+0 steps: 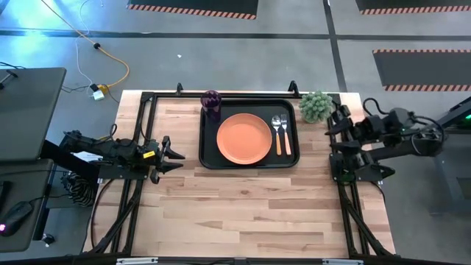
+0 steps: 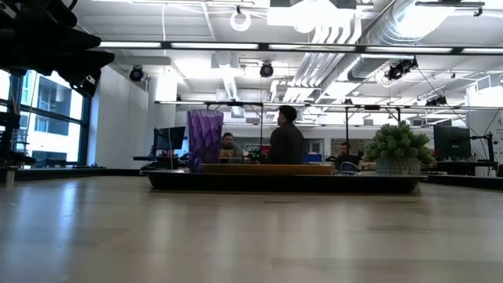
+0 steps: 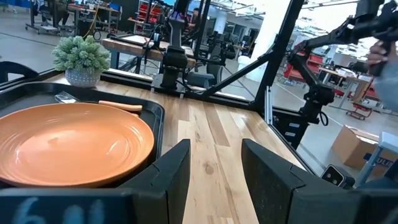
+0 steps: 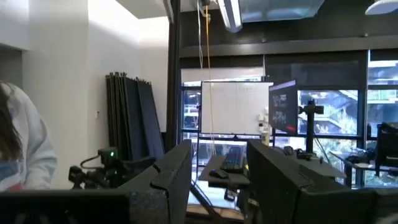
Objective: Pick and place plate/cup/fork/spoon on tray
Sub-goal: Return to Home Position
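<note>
On the tray (image 1: 209,160), low view hides fork (image 1: 277,137), spoon (image 1: 286,137); left claw (image 3: 214,158), right claw (image 4: 217,158) apart.

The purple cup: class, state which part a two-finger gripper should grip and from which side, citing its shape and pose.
Probably best to grip the cup across its side wall, around mid-height, coming from the left edge of the tray. It stands upright with no handle, and the plate sits close on its other side.

Robotics lab: exposed ceiling ducts (image 2: 346,23), hazard-striped floor (image 1: 412,51), monitors (image 2: 452,141).
</note>
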`<state>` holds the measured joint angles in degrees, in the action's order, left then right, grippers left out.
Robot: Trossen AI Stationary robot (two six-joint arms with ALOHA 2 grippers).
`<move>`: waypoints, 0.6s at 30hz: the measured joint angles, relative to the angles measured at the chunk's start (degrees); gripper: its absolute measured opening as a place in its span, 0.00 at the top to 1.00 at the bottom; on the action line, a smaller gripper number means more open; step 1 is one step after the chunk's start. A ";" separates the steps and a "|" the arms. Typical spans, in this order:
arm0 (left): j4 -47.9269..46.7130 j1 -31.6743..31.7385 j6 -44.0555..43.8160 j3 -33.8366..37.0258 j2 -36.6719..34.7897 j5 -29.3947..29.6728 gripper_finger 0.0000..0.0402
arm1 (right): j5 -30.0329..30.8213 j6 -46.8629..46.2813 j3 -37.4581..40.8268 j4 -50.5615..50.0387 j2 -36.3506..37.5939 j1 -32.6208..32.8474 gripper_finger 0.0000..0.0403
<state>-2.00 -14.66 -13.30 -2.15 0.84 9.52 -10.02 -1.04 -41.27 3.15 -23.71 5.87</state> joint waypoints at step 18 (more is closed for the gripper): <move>0.04 -0.02 0.00 -0.02 0.00 0.02 0.67 | 1.61 -0.16 18.37 -16.07 23.58 0.00 0.64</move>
<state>-1.96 -14.68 -13.30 -2.17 0.84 9.54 -8.41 -1.19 -22.90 -12.92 -0.13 5.87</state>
